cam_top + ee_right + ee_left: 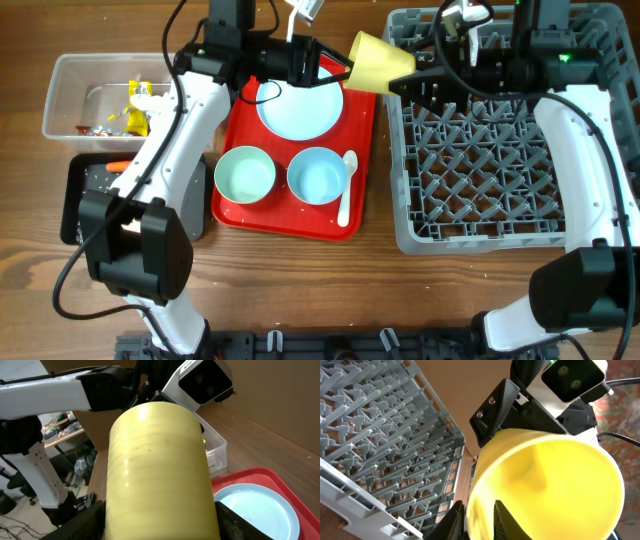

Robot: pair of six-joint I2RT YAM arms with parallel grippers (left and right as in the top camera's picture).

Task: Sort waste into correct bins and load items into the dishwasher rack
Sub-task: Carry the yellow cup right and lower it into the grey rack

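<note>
The small yellow cup [380,62] hangs in the air between the red tray and the grey dishwasher rack [500,150], lying on its side. My left gripper [345,70] is slightly open around its rim, one finger inside and one outside [480,520]. My right gripper [405,78] grips the cup's body from the rack side, a finger against each flank [160,527]. The cup fills the left wrist view [555,490] and the right wrist view [160,470]. The light blue plate [300,105], two bowls [245,175] [318,175] and the white spoon [347,185] lie on the red tray.
The red tray [290,225] sits mid-table. The clear tub [70,90] at far left holds yellow and red wrappers [135,105]. The black tray [80,200] below it holds the carrot [117,165]. The rack shows in the left wrist view [380,435].
</note>
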